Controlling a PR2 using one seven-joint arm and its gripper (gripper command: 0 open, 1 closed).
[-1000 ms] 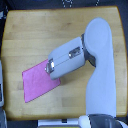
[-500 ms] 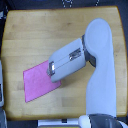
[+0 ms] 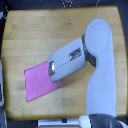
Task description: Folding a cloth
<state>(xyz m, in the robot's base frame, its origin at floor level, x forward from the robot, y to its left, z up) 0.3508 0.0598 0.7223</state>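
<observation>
The cloth (image 3: pixel 40 83) is a flat pink-magenta sheet lying on the wooden table (image 3: pixel 45 35), toward the exterior view's lower left. My gripper (image 3: pixel 51 70) reaches in from the exterior view's right and sits over the cloth's upper right corner, hiding that corner. Its fingertips are too blurred and too covered by the wrist to show whether they are open or shut, or whether they hold fabric. The white forearm (image 3: pixel 72 57) and upper arm (image 3: pixel 102 75) run off to the right.
The table's edge runs close to the cloth on the exterior view's left and bottom. A pale object (image 3: pixel 2 85) stands just off the left edge. Dark items (image 3: pixel 65 4) sit beyond the far edge.
The gripper has shifted slightly toward the exterior view's right and lower side, staying over the cloth's upper right corner. The cloth's left edge has shifted slightly right.
</observation>
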